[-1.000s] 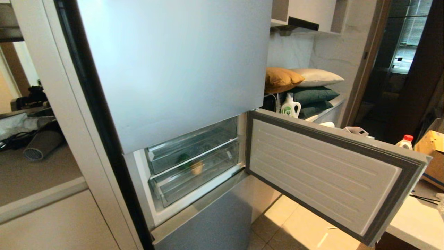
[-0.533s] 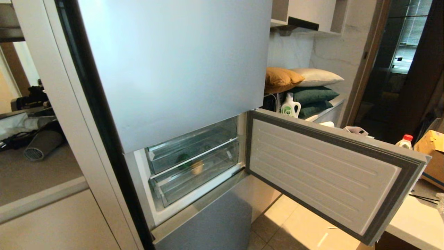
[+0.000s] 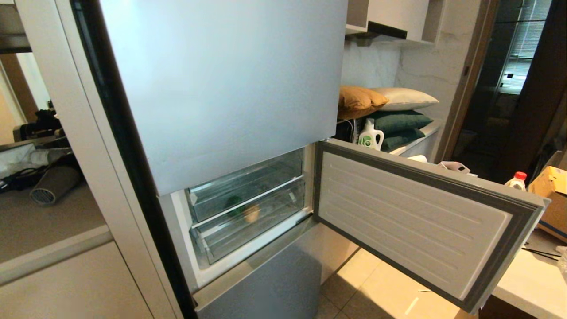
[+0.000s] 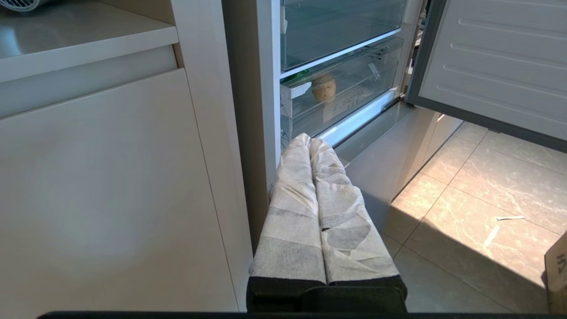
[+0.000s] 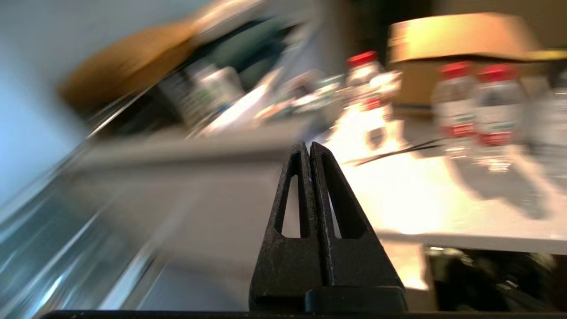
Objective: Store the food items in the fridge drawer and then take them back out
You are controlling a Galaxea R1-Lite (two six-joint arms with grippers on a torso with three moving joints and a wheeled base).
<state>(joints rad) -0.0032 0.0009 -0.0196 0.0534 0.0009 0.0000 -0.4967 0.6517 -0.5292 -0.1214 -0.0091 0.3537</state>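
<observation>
Low beside the white cabinet: left gripper, wrapped fingers pressed together, empty. Further right, inside the pushed-in fridge drawer, behind its clear front wall: bell pepper, then bun just beside it, so storing probably done. Both roundish, no clear long axis; pepper stem direction impossible to tell. Swung wide at the right for access: door. Right gripper: tips together, empty, facing a counter with bottles.

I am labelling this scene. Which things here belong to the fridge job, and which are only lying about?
Job:
- tan bun, inside the closed clear drawer
- green pepper, beside it
- clear drawer
- right gripper, shut

Lying about:
- hair dryer
- stacked pillows
- detergent bottle
- cardboard box
</observation>
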